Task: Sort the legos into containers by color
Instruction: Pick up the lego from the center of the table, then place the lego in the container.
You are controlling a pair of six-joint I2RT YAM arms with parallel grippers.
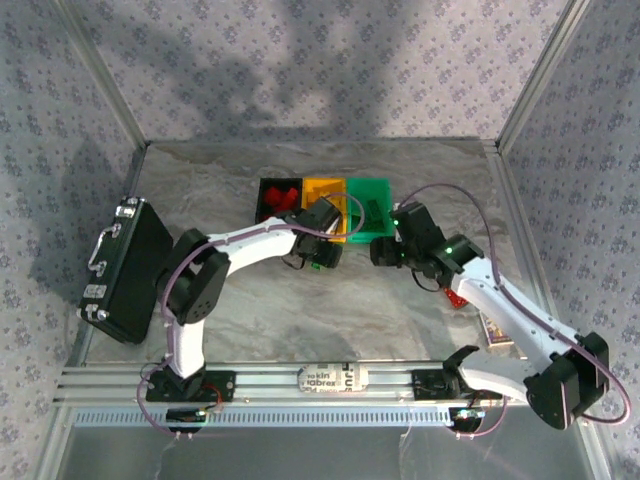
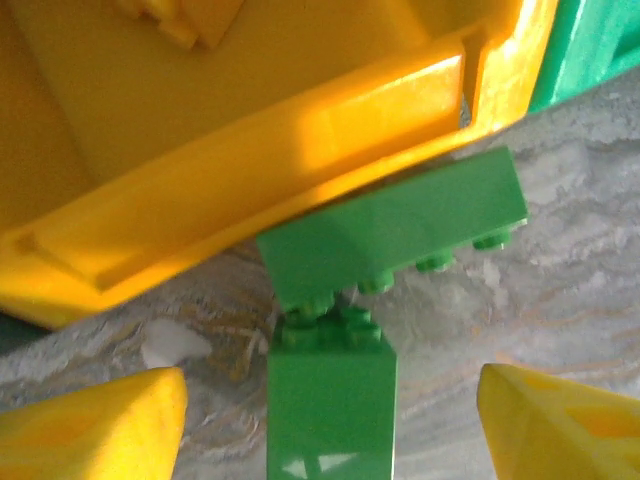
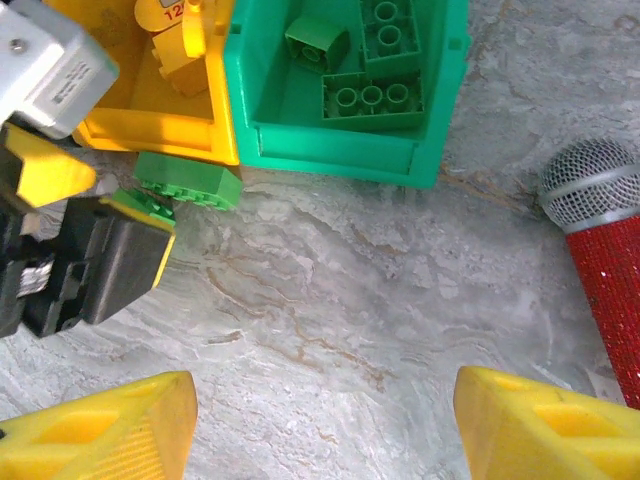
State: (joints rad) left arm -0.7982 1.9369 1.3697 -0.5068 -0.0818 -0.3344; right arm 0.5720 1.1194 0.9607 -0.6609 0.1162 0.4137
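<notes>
Left wrist: green lego point(image 2: 400, 225) lengthwise along yellow bin point(image 2: 250, 150) wall

Bright, even light fell on the table point(image 1: 300, 320), while broad soft shadows darkened the patterned back wall point(image 1: 300, 60). In the left wrist view a pale glare lay on the yellow bin point(image 2: 300, 150), and the close surfaces looked soft; the right wrist view was sharper.
</notes>
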